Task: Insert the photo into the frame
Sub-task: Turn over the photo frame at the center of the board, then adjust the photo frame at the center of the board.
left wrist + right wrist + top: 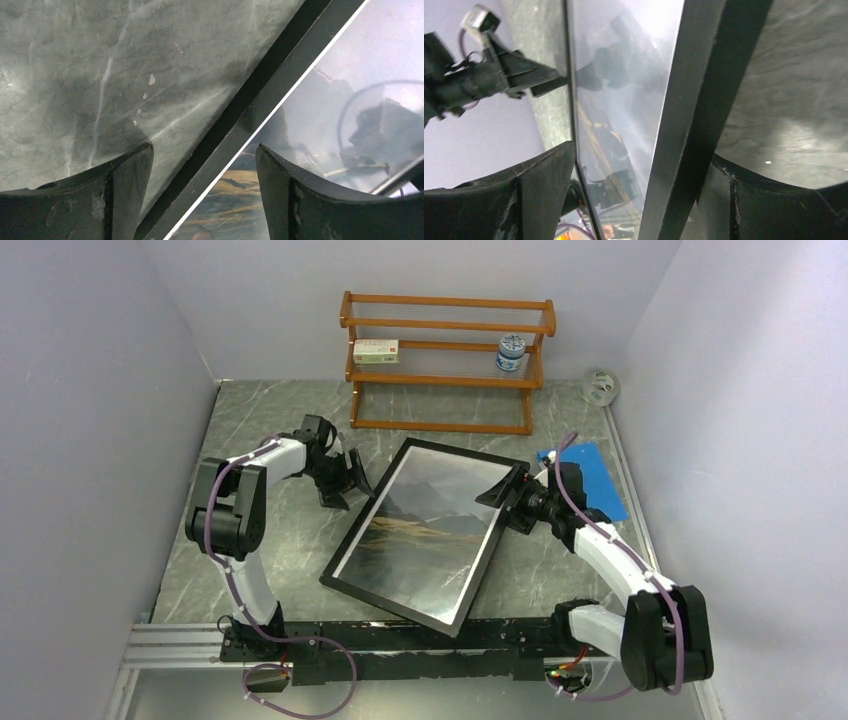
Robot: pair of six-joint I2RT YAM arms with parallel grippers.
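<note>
1. The large rectangular black-bordered picture frame sits slantwise at the centre of the grey marbled table. The dusky mountain-landscape photo shows behind its glass.
2. The left gripper is at the frame's upper-left edge, fingers apart astride the border. The right gripper is at the upper-right edge, likewise spread across the border.
3. The photo looks seated, so the step is probably settling the frame. Move both sides evenly, and keep the pads on the border, off the glass.
4. The white box and blue-labelled jar on the orange-brown wooden shelf rack carry print too small to read.
</note>
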